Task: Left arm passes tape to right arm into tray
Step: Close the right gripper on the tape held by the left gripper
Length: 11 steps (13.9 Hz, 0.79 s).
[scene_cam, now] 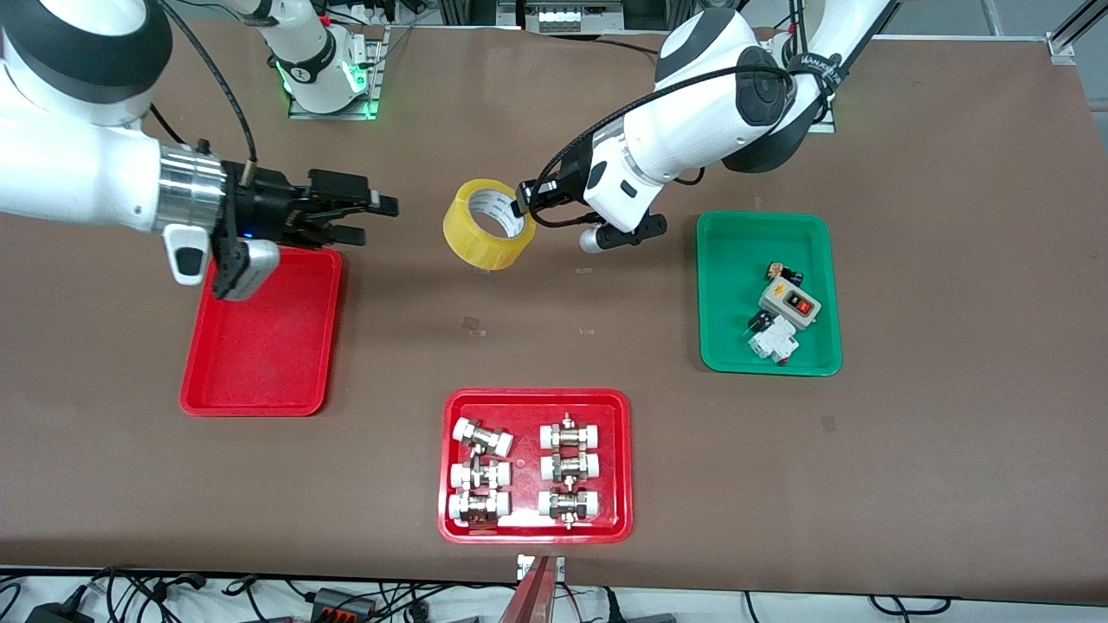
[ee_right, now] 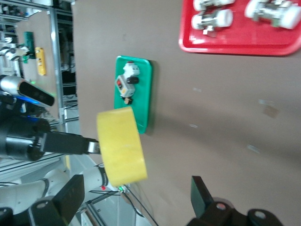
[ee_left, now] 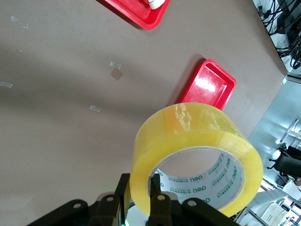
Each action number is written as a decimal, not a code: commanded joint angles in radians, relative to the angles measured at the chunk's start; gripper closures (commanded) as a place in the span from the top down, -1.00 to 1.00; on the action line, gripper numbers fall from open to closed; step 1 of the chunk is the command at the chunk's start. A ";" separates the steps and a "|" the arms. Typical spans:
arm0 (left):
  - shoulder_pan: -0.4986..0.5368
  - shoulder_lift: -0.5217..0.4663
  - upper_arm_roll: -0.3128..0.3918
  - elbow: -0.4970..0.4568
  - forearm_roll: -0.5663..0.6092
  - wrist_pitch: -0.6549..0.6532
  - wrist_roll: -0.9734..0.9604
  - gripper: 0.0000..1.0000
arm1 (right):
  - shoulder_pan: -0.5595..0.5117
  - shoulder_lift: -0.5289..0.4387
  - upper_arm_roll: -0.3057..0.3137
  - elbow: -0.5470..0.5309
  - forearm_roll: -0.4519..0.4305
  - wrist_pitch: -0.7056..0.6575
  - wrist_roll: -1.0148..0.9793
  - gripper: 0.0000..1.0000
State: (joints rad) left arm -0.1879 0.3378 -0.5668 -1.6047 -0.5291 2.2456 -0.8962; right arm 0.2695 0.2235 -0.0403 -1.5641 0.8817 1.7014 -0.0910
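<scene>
Left gripper (scene_cam: 525, 202) clamped on the wall of the packing tape roll (scene_cam: 486, 223), one finger inside the white core, one outside; left wrist view shows the same grip (ee_left: 141, 207) with the roll (ee_left: 197, 155) standing on edge from the fingers. Roll is off the table, held over bare brown tabletop (scene_cam: 952, 260) mid-table, core opening facing roughly 1 o'clock in front view. Green print on the core liner.

Right gripper (scene_cam: 359, 218) jaws spread wide, nothing between them, pointing toward 3 o'clock at the roll, clear gap remaining. It hangs over the 1 o'clock corner of the plain red tray (scene_cam: 260, 346). Right wrist view: both fingers (ee_right: 203, 195) apart, roll (ee_right: 121, 146) between and ahead of them, not touching, left gripper (ee_right: 91, 147) holding it.

Plain red tray sits toward the right arm's end of the table, nothing in it. Red tray with fittings (scene_cam: 537, 467) lies at 6 o'clock from the roll, nearer the front camera, with six white-capped metal fittings (scene_cam: 567, 472) in two columns. Green tray (scene_cam: 769, 294) at about 4 o'clock from the roll, toward the left arm's end, holds a grey switch box (scene_cam: 789, 303) with red button and a white breaker (scene_cam: 773, 342). Small tape scraps (scene_cam: 473, 325) stuck on the tabletop.
</scene>
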 commanded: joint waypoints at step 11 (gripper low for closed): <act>0.008 0.006 -0.004 0.017 -0.028 -0.011 -0.001 -0.71 | 0.129 0.125 -0.004 0.064 0.031 0.069 -0.027 1.00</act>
State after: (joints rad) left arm -0.1856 0.3400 -0.5657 -1.6048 -0.5291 2.2445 -0.8975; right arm 0.3916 0.3327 -0.0393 -1.5162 0.8938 1.7809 -0.0986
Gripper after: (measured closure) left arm 0.793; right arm 0.000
